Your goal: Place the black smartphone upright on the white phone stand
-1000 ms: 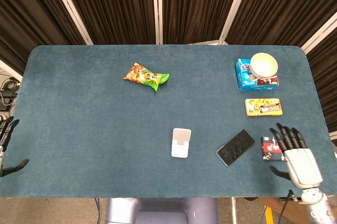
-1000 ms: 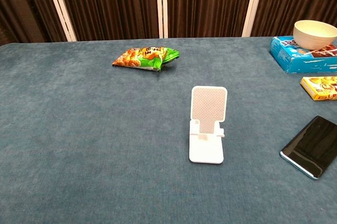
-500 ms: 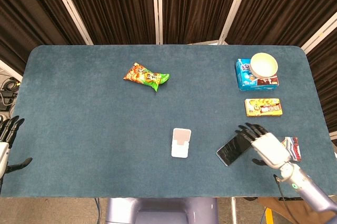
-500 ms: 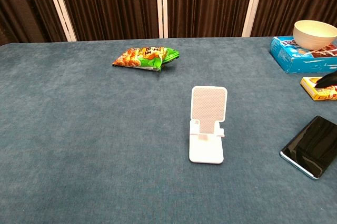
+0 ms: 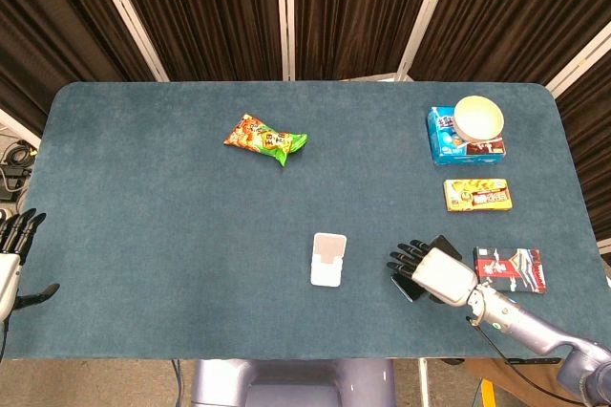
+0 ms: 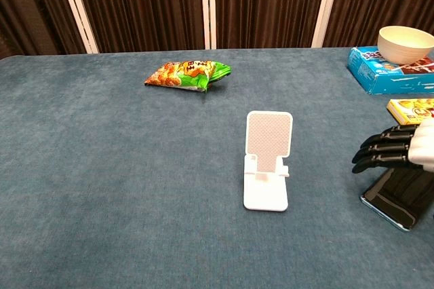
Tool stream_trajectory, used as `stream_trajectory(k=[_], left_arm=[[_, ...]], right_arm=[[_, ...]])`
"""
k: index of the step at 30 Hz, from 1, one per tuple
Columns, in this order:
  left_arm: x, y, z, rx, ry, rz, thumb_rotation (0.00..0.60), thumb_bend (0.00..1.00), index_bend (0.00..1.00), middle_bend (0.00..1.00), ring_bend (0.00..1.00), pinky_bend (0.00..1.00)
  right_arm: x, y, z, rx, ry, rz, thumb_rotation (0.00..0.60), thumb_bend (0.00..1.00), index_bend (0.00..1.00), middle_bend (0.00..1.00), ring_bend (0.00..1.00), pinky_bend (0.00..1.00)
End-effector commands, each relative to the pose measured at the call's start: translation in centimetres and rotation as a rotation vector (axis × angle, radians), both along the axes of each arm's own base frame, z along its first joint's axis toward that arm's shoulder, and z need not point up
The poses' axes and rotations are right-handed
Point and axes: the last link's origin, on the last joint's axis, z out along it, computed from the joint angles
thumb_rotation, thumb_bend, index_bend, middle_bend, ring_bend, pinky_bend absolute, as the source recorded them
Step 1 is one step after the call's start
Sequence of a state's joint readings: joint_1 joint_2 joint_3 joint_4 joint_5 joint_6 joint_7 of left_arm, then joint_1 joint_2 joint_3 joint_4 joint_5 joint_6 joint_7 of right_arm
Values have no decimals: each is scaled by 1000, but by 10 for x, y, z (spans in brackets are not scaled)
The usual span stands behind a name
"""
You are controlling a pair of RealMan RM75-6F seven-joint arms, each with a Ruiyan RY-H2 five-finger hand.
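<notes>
We see the blue bench (image 5: 143, 216) with our right hand (image 5: 431, 269) down at the phone (image 6: 393, 202), fingers starting to close around it. The phone lies flat, right of the stand (image 6: 267, 160), which stands upright near the bench's middle. Our left hand (image 5: 11, 254) hangs open off the bench's left edge.

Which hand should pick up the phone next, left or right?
Right. The right hand is already down at the phone, fingers starting to close, beside the stand. The left hand sits at the table's far left edge, well away from the phone.
</notes>
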State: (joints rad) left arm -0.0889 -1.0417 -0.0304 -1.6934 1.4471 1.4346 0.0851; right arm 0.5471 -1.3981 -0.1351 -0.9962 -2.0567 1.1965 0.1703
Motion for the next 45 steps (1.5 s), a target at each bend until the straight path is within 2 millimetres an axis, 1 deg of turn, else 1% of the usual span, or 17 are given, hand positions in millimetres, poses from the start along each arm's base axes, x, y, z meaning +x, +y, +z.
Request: stream_trajectory(k=[1,6,12,16,18,20,21,23,25,28,30,33,39,43,45], left_arm=[[0,0,0,0,0,3,600,0,0,0,0,0],[0,1,-1,-2,1,5,600,0,0,0,0,0],[0,1,-1,-2,3,3,600,0,0,0,0,0],[1,1,-2,-6,2,2,600,0,0,0,0,0],[1,1,-2,-7,3,1,600,0,0,0,0,0],[1,1,-2,-8,3,2,600,0,0,0,0,0],[0,1,-3,-8,3,3,600,0,0,0,0,0],[0,1,-2,-8,3,4,600,0,0,0,0,0],[0,2,-3,-8,2,6,600,0,0,0,0,0],[-1,2,-3,-11,1,9,600,0,0,0,0,0],[-1,2,-3,-13,1,9,600,0,0,0,0,0],[0,2,-4,-15,1,8,600,0,0,0,0,0],[1,2,-4,-16,-3,5,600,0,0,0,0,0],[2,1,-3,-16,-9,0,600,0,0,0,0,0],[2,0,-2,-13,-13,-2,600,0,0,0,0,0]], right_arm=[[1,-1,-8,2,36,43,600,176,193,235,164,247],[1,-7,-8,-17,81,68,600,178,194,225,163,247],[-7,-14,-6,-33,137,52,600,180,199,215,160,247],[-10,-18,-8,-37,168,50,600,183,185,201,147,246],[-12,-20,-10,-41,196,60,600,186,198,202,143,246],[-13,-22,-11,-43,215,62,600,197,232,222,143,246],[-13,-22,-11,-42,219,60,600,209,268,246,144,246],[-14,-23,-11,-42,222,52,600,247,366,305,164,248],[-15,-23,-12,-40,216,48,600,316,500,395,221,259],[-14,-22,-11,-44,194,55,600,398,597,483,290,289],[-14,-21,-10,-49,175,62,600,424,622,508,314,308],[-14,-20,-5,-73,141,94,600,431,634,522,330,324],[-15,-19,12,-183,117,202,600,432,625,519,330,335],[-14,-19,27,-269,123,285,600,433,609,500,326,343],[-10,-20,38,-337,140,368,600,434,605,495,326,342]])
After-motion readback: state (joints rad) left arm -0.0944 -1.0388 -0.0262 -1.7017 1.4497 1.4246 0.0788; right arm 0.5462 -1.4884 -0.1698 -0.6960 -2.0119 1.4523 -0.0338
